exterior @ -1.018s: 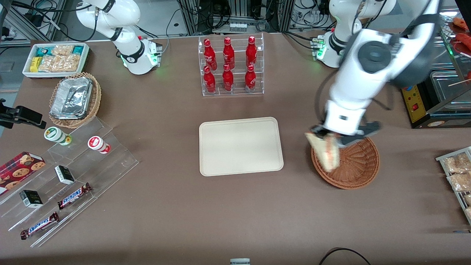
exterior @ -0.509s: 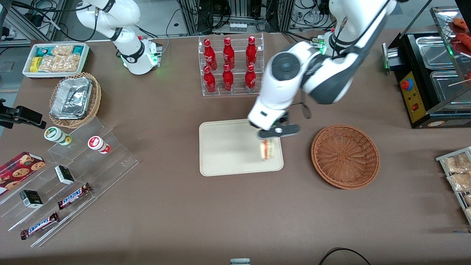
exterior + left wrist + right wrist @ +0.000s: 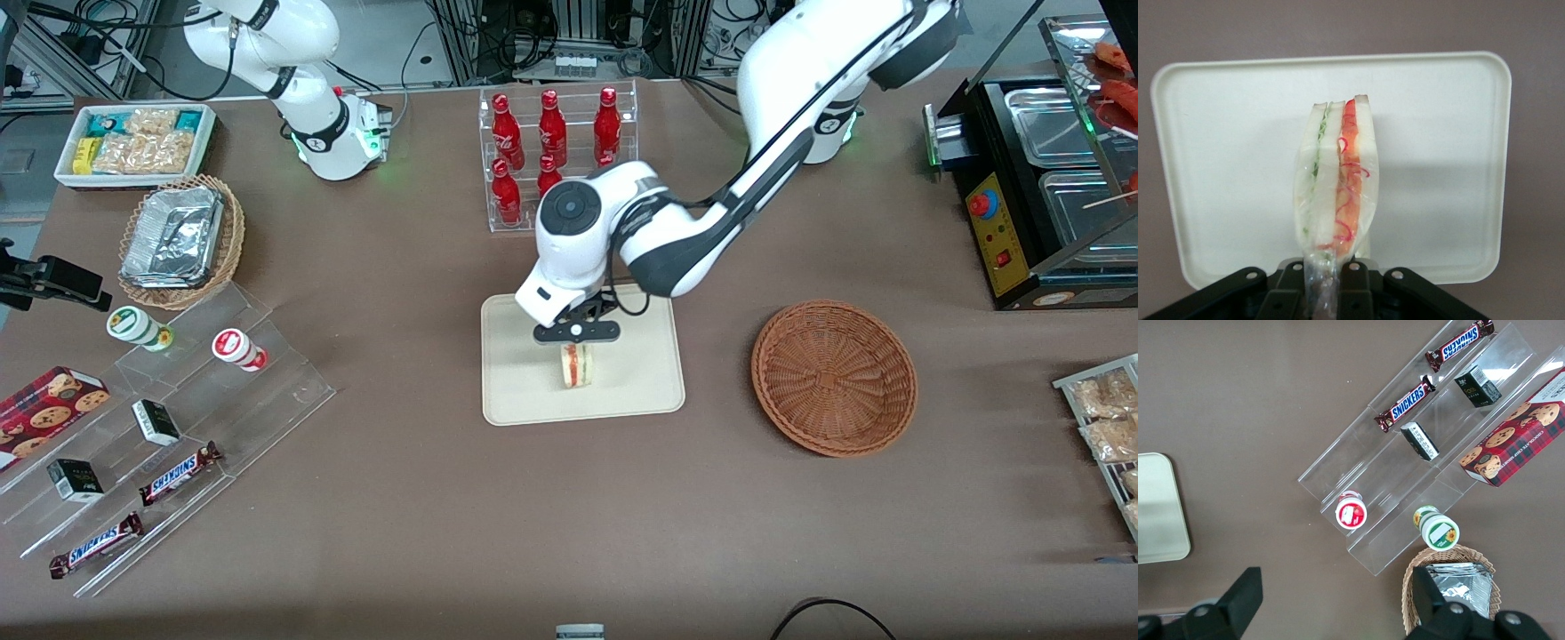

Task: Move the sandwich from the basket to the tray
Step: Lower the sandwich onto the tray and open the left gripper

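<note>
We see the left arm's gripper (image 3: 576, 341) above the middle of the tray (image 3: 524, 400), its fingers (image 3: 1351, 270) clamped on the wrapped end of the sandwich (image 3: 577, 365), which hangs edge-on over the tray. The basket (image 3: 834, 378) sits well apart, toward the working arm's end of the table.

Robot lab: mock snack-shop table (image 3: 356, 498), cable racks (image 3: 578, 36)

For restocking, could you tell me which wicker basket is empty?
The reddish-brown basket beside the tray; the tan one holds foil containers. The claw grips the sandwich.
</note>
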`<state>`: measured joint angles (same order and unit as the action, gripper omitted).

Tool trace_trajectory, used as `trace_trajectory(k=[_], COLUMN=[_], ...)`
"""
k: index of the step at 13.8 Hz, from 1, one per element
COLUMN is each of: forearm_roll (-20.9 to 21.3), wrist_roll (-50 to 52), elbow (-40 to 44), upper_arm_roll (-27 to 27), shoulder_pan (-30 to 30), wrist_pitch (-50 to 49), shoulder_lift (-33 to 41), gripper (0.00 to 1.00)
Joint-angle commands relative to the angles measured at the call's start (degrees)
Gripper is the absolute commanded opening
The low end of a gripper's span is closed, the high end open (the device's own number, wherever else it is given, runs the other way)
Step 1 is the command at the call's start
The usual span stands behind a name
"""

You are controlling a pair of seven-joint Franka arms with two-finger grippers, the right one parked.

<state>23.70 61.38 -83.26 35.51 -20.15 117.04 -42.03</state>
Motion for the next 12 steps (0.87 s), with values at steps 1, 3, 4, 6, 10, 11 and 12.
trace_trajectory(k=[1,3,4,6,10,11,12], forearm_roll=[1.26,1.43,1.52,2.13,3.28,3.28,3.28], wrist_roll=[2.6,2.86,3.73,5.32,7.17,7.26,7.43], elbow=[2.22,2.05,1.87,1.69,0.82,0.64,0.55], upper_arm_roll=[-2.98,-4.39,-4.57,-4.57,-4.83,-5.09,-5.1], shoulder_pan=[-2.69,-3.57,-4.01,-4.11,-5.51,-5.6,-5.6], wrist_pitch=[-0.06,3.0,4.15,5.39,5.39,5.39,5.39], shoulder_lift=[-2.35,-2.96,-2.97,-3.41,-3.76,-3.76,-3.76], gripper=[0.0,0.0,0.0,0.0,0.0,0.0,0.0])
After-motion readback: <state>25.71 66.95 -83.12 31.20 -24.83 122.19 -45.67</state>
